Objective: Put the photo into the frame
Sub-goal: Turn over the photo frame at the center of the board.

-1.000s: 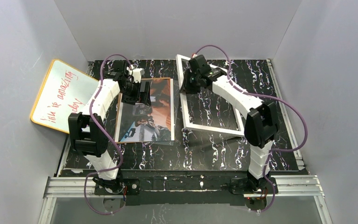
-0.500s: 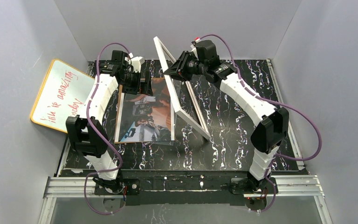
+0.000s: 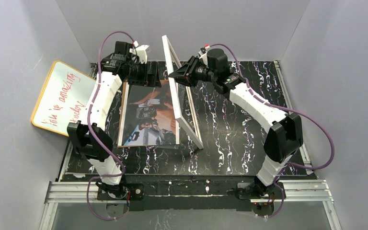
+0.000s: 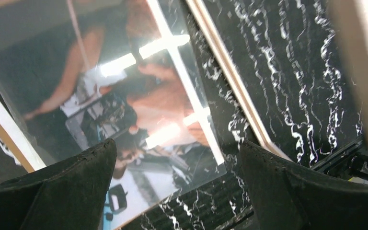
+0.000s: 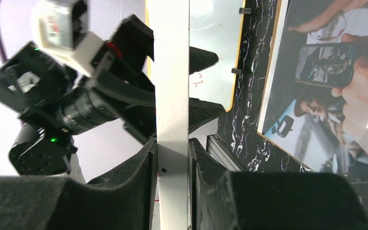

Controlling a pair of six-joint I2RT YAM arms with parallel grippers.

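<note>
Right tool clamps the frame, tipped up on edge beside the photo; left tool hangs open above the photo's far end.

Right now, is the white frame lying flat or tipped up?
Tipped up: the frame stands steeply on edge beside the photo, with the right gripper clamped on its rail.

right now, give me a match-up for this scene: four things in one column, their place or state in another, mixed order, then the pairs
1 frame
2 photo
3 whiteboard
4 left end effector

A open, over the photo's far end
B tipped up on edge, clamped in the right end effector
C lying flat, picture side up
D at the far left, red writing on it

Pairs: 1-B, 2-C, 3-D, 4-A
</note>
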